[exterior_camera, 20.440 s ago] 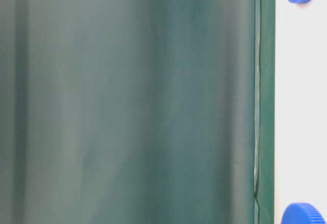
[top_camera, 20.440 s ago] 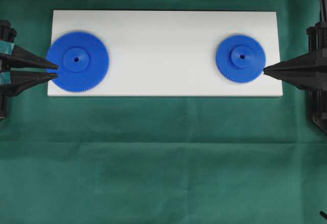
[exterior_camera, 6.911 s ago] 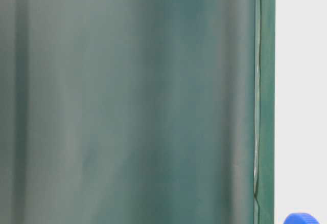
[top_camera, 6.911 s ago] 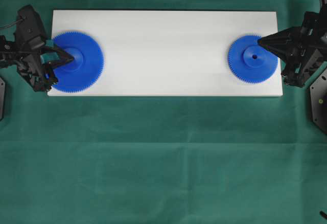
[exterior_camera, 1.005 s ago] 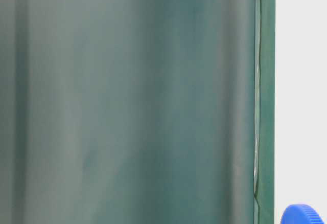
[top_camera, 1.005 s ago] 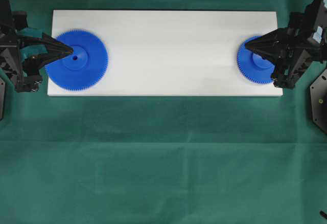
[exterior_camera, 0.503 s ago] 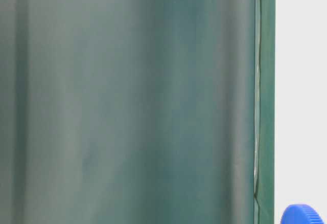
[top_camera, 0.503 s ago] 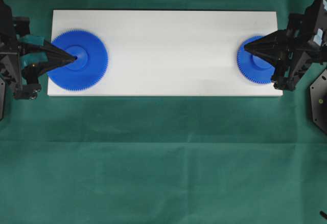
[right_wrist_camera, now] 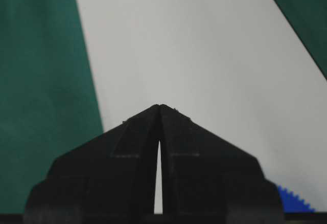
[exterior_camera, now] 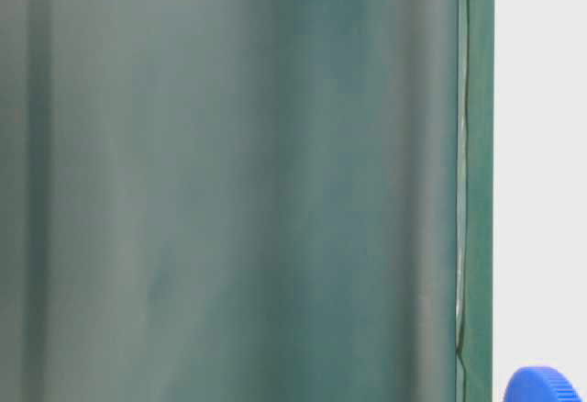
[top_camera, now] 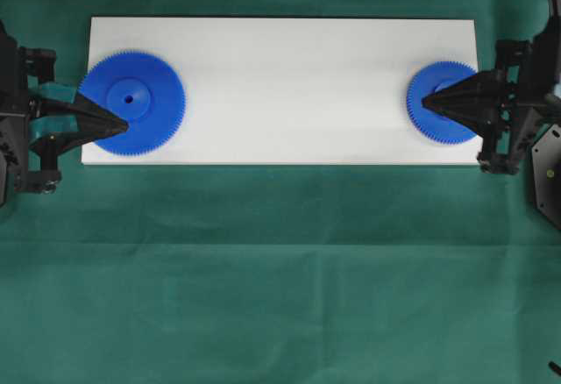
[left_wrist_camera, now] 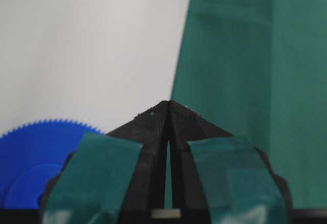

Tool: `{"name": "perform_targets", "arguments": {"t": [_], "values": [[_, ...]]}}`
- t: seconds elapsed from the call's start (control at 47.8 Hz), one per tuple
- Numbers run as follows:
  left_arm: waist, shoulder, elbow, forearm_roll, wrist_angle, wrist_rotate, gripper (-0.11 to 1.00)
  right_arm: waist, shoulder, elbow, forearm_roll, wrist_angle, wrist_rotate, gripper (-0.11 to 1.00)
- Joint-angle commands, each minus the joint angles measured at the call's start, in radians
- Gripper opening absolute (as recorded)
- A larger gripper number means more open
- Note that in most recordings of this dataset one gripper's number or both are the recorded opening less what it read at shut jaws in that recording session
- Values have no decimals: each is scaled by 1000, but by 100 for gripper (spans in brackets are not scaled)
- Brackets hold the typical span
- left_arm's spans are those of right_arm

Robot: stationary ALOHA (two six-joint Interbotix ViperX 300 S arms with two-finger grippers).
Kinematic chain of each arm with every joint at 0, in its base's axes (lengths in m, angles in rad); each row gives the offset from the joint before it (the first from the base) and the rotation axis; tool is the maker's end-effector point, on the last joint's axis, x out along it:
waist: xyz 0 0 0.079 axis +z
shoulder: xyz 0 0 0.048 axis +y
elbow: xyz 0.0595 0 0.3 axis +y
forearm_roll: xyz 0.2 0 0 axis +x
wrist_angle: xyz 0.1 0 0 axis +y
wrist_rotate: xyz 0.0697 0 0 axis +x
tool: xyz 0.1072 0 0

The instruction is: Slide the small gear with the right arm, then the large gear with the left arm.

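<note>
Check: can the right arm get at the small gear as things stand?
Probably yes. The right gripper, fingers shut, already has its tip over the small gear on the white board, with nothing between them. Actual contact can't be confirmed from overhead.

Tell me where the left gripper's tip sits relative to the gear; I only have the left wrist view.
Observer: From overhead, the left gripper has its tip over the large gear, on the flat disc just beside the hub.
Operator: Where is the other gear?
Observer: The small gear lies at the right end of the white board, with the tip of the right gripper over it.
Operator: Is that gripper open?
Observer: No. In the right wrist view its fingers meet at the tip.
</note>
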Motion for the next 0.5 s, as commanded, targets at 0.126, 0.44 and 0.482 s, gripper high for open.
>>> {"name": "perform_targets", "arguments": {"t": [0.126,0.44,0.482], "values": [[-60,-32,23,3,-51,38,0,49,-77,29,-3,-34,-2,50],[-78,-89,80,2,-101,46,0,54,-179,81,-3,-55,2,50],[-77,-92,83,2,-101,46,0,54,-183,84,-3,-55,2,50]]}}
